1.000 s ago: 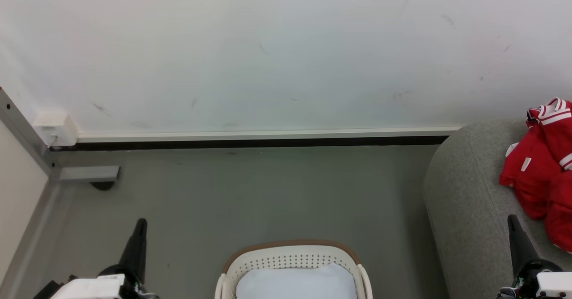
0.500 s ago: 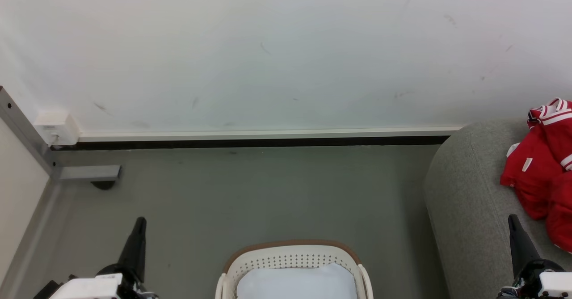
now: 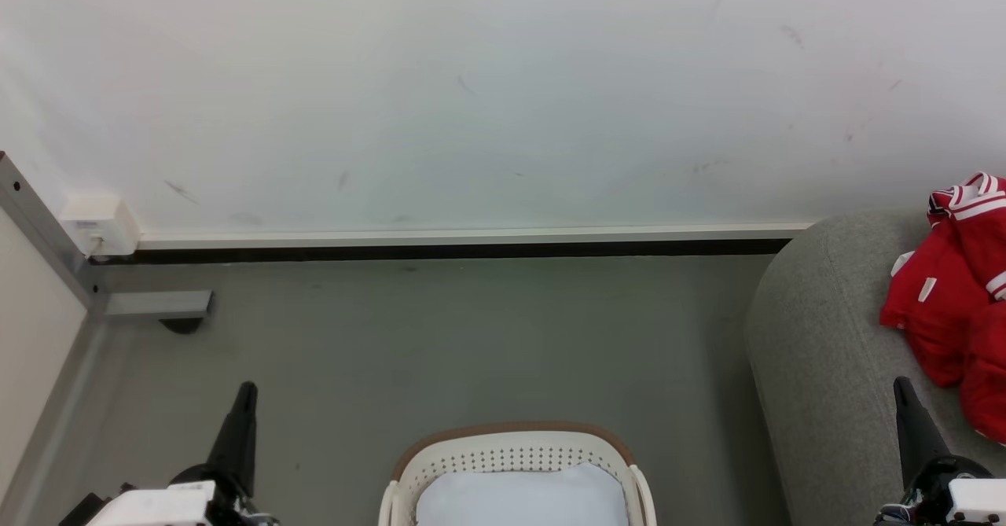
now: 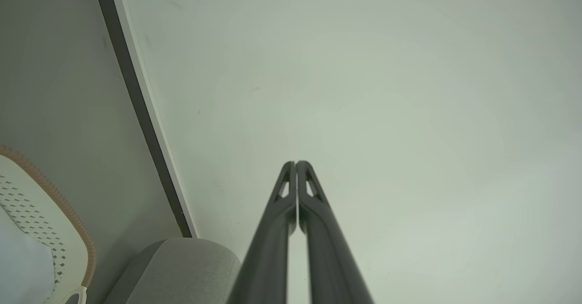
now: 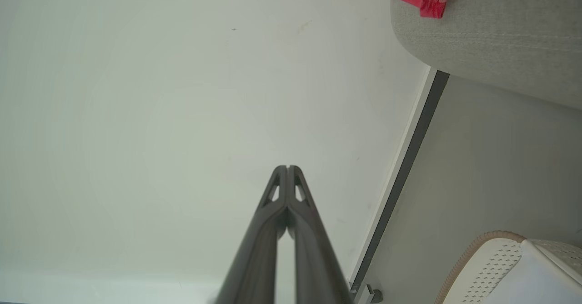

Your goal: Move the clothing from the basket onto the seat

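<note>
Red clothing [image 3: 955, 290] heaped on grey seat [image 3: 817, 369], near rounded edge. White basket [image 3: 511, 441] on floor [image 3: 440, 337], pale lining [image 3: 519, 502] bare where seen. Left claw [image 4: 296, 162] pinched tight, holding nothing. Right claw [image 5: 287, 166] same, close beside pile. Could bump pile, drag cloth off edge onto floor.

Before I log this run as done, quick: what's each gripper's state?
Left gripper: shut, holding nothing.
Right gripper: shut, holding nothing.

Soft, even light fills my views. The white wall [image 3: 503, 93] is bright without glare, and shadows are faint. My wrist cameras bend the skirting [image 4: 144, 113], and my jaws blur near the bottom edge.
</note>
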### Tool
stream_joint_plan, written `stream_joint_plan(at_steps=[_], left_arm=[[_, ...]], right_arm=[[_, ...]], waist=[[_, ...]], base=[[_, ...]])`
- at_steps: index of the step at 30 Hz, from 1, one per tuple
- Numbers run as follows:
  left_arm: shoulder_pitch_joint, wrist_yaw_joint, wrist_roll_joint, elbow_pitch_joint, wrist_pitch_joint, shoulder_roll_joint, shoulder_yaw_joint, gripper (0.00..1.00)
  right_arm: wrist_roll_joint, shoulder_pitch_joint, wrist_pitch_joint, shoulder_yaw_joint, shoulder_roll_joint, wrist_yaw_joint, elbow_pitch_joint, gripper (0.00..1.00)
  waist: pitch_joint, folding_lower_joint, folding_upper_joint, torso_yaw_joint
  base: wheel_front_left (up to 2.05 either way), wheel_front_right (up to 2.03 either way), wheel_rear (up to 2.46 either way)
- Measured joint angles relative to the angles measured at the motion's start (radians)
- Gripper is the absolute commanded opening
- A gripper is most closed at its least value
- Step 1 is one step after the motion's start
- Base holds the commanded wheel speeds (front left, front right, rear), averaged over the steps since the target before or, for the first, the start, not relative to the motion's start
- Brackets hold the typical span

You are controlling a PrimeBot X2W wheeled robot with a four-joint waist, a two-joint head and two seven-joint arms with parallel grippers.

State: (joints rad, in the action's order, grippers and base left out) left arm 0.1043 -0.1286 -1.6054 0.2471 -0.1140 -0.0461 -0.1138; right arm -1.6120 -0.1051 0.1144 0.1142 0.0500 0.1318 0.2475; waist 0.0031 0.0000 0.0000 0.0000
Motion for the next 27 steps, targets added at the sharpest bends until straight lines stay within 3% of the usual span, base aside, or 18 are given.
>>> stream_joint_plan(at_steps=[27], left_arm=[[0.000,0.000,0.000,0.000,0.000,0.000,0.000,0.00]], right_arm=[[0.000,0.000,0.000,0.000,0.000,0.000,0.000,0.00]], waist=[[0.000,0.0000,0.0000,0.000]], base=[[0.00,0.00,0.00]])
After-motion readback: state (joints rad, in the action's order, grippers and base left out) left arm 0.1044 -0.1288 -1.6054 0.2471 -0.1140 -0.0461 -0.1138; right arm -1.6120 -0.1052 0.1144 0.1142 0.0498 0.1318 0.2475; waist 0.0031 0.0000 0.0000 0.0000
